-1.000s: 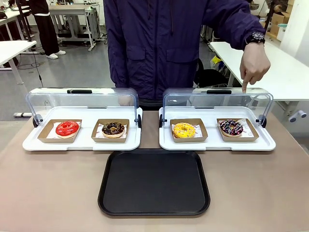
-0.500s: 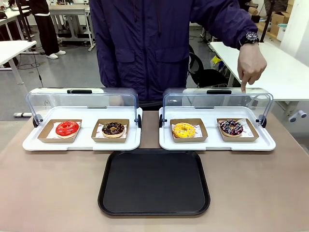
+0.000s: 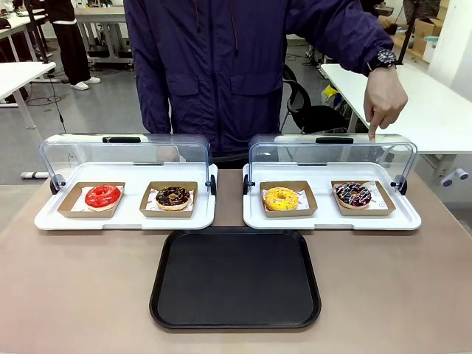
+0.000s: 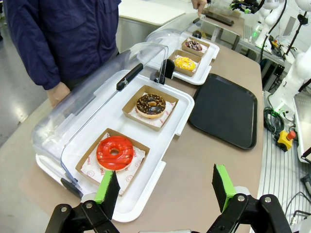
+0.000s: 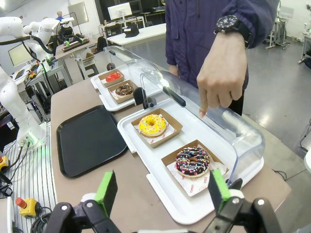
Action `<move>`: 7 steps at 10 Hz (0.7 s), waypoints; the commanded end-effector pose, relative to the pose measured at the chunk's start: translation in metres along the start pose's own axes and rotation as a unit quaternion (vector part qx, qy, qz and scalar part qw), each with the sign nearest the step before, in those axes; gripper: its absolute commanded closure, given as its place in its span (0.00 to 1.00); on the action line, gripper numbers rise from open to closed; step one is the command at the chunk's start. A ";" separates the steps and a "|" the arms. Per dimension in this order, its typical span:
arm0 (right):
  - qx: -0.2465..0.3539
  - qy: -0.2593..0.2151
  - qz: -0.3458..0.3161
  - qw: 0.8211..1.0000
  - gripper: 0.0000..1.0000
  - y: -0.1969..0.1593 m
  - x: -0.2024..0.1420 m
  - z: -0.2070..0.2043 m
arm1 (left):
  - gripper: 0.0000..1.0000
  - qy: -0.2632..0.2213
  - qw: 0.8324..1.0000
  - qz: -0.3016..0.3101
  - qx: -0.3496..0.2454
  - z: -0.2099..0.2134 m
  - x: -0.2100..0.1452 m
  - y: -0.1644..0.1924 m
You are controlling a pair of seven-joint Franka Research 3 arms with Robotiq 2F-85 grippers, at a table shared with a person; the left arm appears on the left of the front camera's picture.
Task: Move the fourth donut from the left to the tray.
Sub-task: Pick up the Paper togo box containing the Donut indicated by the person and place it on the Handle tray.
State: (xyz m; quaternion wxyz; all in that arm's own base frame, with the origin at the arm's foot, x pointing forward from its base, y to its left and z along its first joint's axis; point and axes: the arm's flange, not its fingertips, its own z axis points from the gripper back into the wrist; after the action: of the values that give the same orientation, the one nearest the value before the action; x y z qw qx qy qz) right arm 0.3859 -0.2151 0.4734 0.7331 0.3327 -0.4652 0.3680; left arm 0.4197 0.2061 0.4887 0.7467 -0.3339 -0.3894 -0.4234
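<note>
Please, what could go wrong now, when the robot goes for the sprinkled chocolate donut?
1. The person's hand points down just behind the fourth donut; the open right gripper might meet it when reaching in.
2. The raised clear lid stands close behind the donut and could be struck.
3. The yellow donut shares that display tray, so a wrong pick is possible.

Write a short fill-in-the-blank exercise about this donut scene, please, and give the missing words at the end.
The hand points toward the sprinkled donut, the ___ from the left. The lidless tray is ___ in colour. The leftmost donut is ___. The left gripper and the right gripper both stand ___.
Missing words: fourth; black; red; open.
</note>
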 end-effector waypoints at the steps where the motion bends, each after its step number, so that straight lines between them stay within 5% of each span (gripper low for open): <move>1: -0.001 -0.011 0.008 1.000 0.00 -0.001 0.003 0.000 | 0.00 -0.003 1.000 -0.001 -0.003 0.000 0.001 -0.001; 3: 0.000 0.000 0.000 1.000 0.00 0.000 0.000 0.000 | 0.00 -0.003 1.000 -0.001 -0.003 0.000 0.001 -0.001; 7: 0.017 0.157 0.087 0.984 0.00 0.009 0.033 -0.064 | 0.00 -0.003 1.000 -0.001 -0.003 0.000 0.001 -0.001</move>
State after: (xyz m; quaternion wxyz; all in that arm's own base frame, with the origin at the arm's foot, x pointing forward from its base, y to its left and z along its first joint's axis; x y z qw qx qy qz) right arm 0.4143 -0.1661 0.4808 0.7474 0.2829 -0.3978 0.4506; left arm 0.4200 0.2060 0.4883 0.7468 -0.3343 -0.3889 -0.4234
